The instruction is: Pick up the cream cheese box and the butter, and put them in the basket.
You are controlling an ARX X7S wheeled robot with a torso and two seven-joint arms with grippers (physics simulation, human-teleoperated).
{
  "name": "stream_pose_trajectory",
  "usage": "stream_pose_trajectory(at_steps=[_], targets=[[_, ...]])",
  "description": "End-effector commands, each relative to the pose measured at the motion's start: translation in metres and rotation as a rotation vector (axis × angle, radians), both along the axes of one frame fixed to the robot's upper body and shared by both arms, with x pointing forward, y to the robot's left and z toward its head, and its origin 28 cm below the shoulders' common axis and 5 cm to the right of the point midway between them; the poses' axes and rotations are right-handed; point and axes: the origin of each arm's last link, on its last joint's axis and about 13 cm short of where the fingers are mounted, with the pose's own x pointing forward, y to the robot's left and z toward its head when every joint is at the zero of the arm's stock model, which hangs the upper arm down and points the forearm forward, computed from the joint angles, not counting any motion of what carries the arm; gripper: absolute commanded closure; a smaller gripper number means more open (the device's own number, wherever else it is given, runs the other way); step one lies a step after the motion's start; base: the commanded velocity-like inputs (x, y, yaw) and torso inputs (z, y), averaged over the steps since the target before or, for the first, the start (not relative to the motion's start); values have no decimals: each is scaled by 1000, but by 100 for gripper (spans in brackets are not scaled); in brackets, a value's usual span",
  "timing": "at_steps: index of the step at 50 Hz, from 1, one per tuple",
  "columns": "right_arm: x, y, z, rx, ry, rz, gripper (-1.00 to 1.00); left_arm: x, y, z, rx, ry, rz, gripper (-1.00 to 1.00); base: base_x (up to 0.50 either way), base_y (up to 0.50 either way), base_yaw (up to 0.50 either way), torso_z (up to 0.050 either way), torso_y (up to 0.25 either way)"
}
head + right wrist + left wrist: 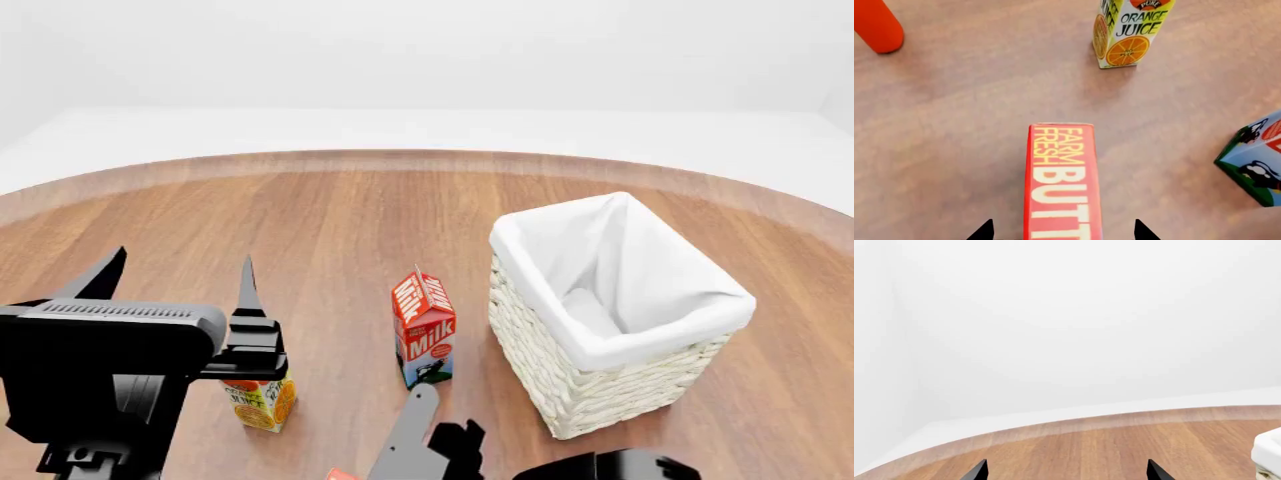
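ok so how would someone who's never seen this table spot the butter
Start from the white wicker basket on the wooden table, then look toward the robot, past the milk carton. The butter lies flat between the right gripper fingertips: a long red box lettered FARM FRESH, unlike the upright orange juice carton.

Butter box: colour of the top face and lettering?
Red butter box, yellow and white lettering; clearest in the right wrist view.

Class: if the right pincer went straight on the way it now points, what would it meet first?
Most likely the butter: it lies on the table between the fingertips of the open right pincer. The orange juice carton stands further along, though depth is uncertain.
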Motion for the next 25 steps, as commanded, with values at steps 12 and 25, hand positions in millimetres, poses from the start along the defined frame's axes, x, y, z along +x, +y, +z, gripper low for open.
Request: stream_pose_trajectory(at_steps=[12, 25], targets=[[3, 1, -9, -25, 9, -12, -100, 0, 0, -1, 1, 0, -4, -100, 0, 0, 0, 0, 0], [1, 2, -16, -33, 13, -11, -100, 0, -1, 0, 2, -1, -5, -100, 0, 0, 0, 0, 0]])
